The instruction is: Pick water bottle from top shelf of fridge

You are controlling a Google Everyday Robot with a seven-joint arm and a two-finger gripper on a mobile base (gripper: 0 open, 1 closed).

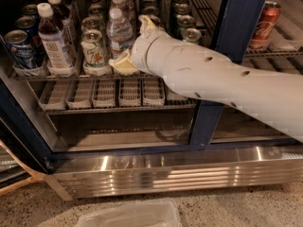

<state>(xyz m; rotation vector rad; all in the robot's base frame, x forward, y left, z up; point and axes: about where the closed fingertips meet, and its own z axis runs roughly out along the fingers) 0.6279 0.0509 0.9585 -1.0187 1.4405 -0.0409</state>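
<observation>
The water bottle (119, 32), clear with a white cap, stands near the front of the top shelf (28, 76) in the fridge (236, 37). My white arm reaches in from the right. My gripper (135, 44) is at the bottle and open. One yellowish finger (124, 66) lies in front of the bottle's base. The other finger (147, 22) stands just right of the bottle's shoulder. The bottle's lower right side is hidden behind the wrist.
A white-capped bottle of dark drink (53, 39), a blue can (19, 48) and a green-and-white can (94, 48) stand left of the water bottle. Whitish trays (104, 92) fill the lower rack. A red can (263, 25) is beyond the door post. A clear plastic bin (128, 215) lies on the floor.
</observation>
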